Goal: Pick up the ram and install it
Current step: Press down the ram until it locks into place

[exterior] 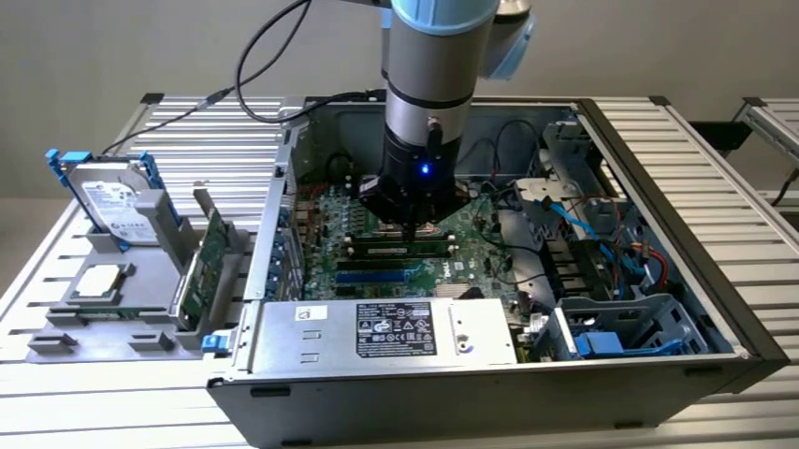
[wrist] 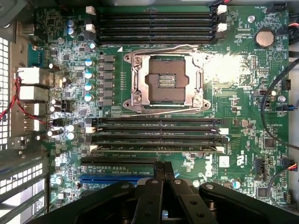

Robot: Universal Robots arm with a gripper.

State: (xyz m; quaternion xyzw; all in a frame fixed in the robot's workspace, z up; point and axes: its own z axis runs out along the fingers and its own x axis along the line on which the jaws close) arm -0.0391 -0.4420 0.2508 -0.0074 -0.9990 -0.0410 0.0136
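Observation:
My gripper (exterior: 413,224) hangs low inside the open computer case (exterior: 649,140), just above the motherboard (wrist: 243,121). Its two dark fingers (wrist: 156,175) are pressed together, shut, with nothing between them. Right in front of the fingertips runs the lower bank of memory slots (wrist: 156,130). The ram (wrist: 156,148) looks seated edge-up in the slot of that bank nearest the fingers, its thin top edge running between pale latches. From outside, the ram (exterior: 399,249) shows as a dark strip just below the gripper.
An empty CPU socket (wrist: 166,80) lies between the two slot banks. The power supply (exterior: 393,329) fills the case's near side, and cables (exterior: 587,224) crowd the exterior view's right. Outside the case, a fixture holds a hard drive (exterior: 110,201) and a green expansion card (exterior: 206,257).

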